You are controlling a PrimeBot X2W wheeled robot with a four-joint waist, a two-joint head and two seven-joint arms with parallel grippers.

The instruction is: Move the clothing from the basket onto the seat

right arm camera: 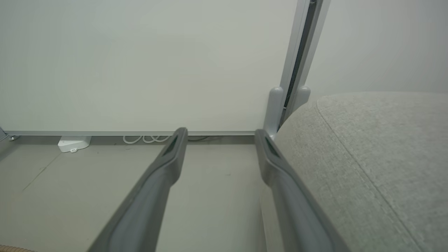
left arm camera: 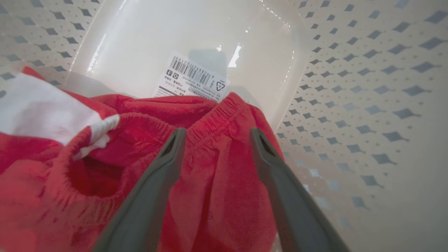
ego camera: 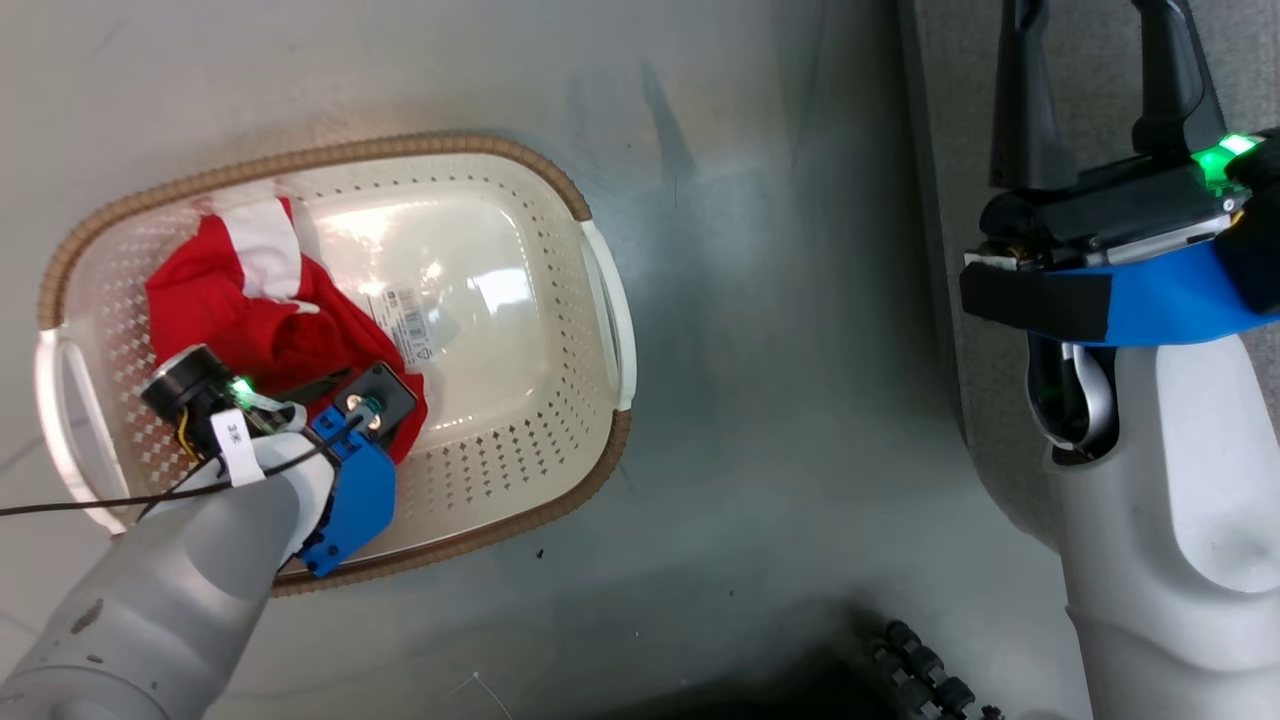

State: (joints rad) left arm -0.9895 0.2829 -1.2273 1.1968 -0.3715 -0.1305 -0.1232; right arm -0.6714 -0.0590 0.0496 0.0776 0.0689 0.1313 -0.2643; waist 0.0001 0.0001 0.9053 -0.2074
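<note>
some red clothing (ego camera: 260,320) sits in the basket (ego camera: 520,440); left tool (left arm camera: 217,133) spread over it, right tool (right arm camera: 218,133) spread

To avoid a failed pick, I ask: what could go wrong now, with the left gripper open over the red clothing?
The left gripper straddles only a waistband fold of the clothing, so closing may pinch a thin edge that slips. It is also near the basket wall and might snag it.
</note>
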